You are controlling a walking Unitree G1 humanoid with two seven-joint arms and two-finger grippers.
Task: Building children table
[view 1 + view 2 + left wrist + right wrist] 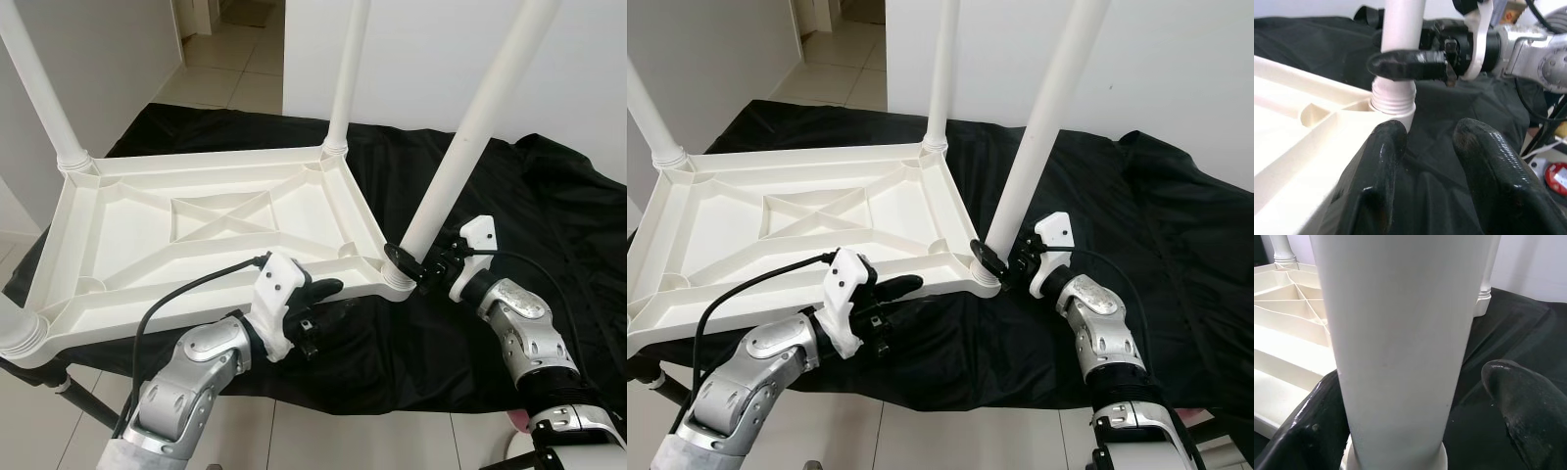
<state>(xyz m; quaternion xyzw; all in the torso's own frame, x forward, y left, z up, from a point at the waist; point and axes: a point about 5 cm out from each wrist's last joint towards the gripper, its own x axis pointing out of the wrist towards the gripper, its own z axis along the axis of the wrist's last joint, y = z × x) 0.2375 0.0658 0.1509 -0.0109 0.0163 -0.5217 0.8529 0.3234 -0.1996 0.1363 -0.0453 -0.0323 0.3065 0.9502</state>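
Four white plastic tube legs counted on upturned white ribbed plastic tabletop (196, 230): far-left leg (44, 83), far-right leg (345, 78), near-left leg stub (15, 333), and near-right leg (470, 127), leaning, foot at corner socket (397, 279). One tabletop, lying underside up on table draped with black cloth (549, 215). Right tool (416, 264) open around near-right leg low down, just above threaded collar, one black finger either side of tube in right wrist view. Left tool (318, 304) spread, holding nothing, just beside tabletop's near edge close to same corner; fingers (1376, 161) pointing at socket. Judged light, stiff, hollow plastic; smooth and glossy, likely slippery under pads, so grip low near collar best for twisting, high grip likely to lever and cross-thread. Tabletop probably light enough to slide on cloth, worth bracing at rim. Two silver arms in view.
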